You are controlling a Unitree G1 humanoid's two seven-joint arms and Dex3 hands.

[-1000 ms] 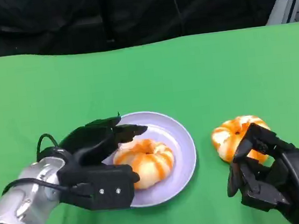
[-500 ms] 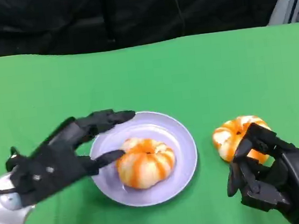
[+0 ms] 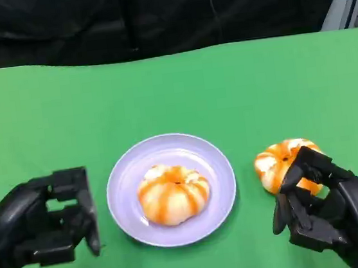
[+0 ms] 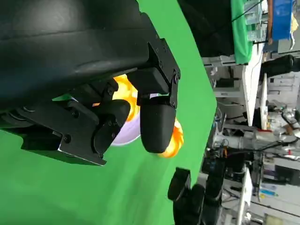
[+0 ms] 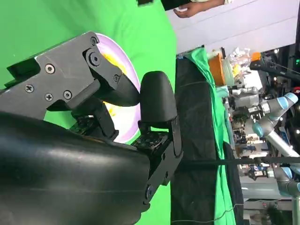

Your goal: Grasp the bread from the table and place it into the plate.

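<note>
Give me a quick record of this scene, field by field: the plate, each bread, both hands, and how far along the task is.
plate: round lavender plate on the green table, near the middle
bread on plate: orange-and-white striped round bread, resting in the plate
bread on table: second orange-and-white striped round bread, right of the plate, partly behind the right hand
left hand: black left hand, left of the plate, fingers curled, holding nothing
right hand: black right hand, fingers curled well above the table, holding nothing
task status: one bread placed, one remaining on the table
</note>
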